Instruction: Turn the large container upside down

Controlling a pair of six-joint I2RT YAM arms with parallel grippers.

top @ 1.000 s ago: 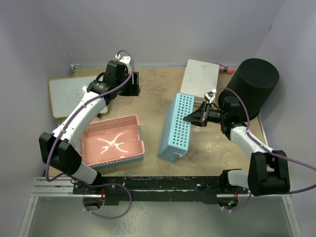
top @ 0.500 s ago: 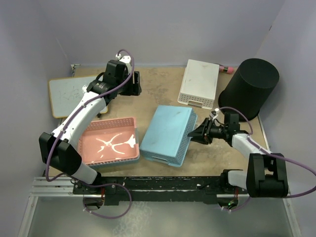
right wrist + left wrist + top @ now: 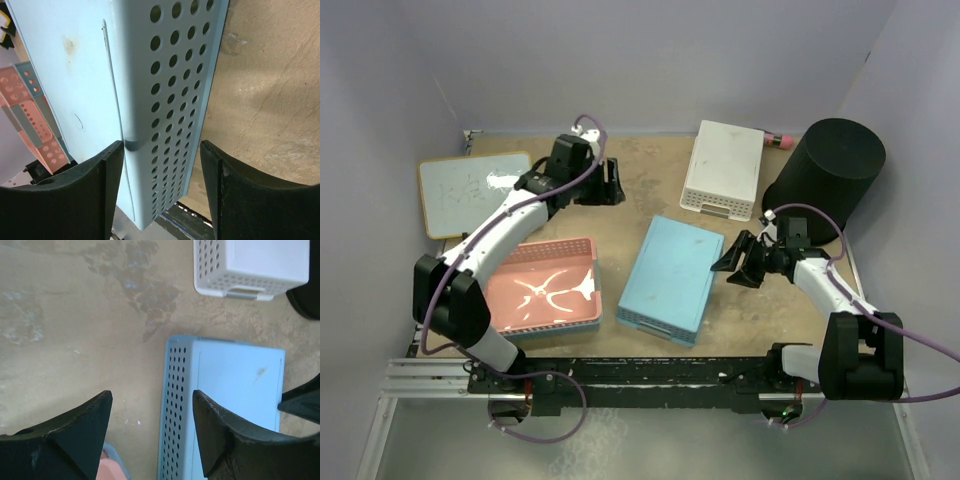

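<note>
- The blue basket (image 3: 670,280) lies upside down on the table (image 3: 640,215), flat base up and perforated walls running down to the tabletop
- It sits at a slant in the near middle, just right of the pink basket (image 3: 545,290) and in front of the white basket (image 3: 725,165)
- The right gripper (image 3: 725,272) is low at the blue basket's right side with its jaws spread wide
- In the right wrist view the basket's holed long wall (image 3: 165,100) fills the gap between the fingers (image 3: 85,195); I cannot tell whether either pad touches it
- The left gripper (image 3: 615,183) hangs over bare table behind the blue basket, jaws wide and gripping nothing
- The left wrist view looks down past the fingers (image 3: 75,435) onto the blue basket's (image 3: 235,390) far end, with the white basket (image 3: 250,265) beyond it, also base up
- The pink basket stands open side up with nothing lying in it
- The black pot (image 3: 825,180) stands at the back right corner, well clear of both grippers, a flat round face on top
- A whiteboard (image 3: 470,190) lies at the back left
</note>
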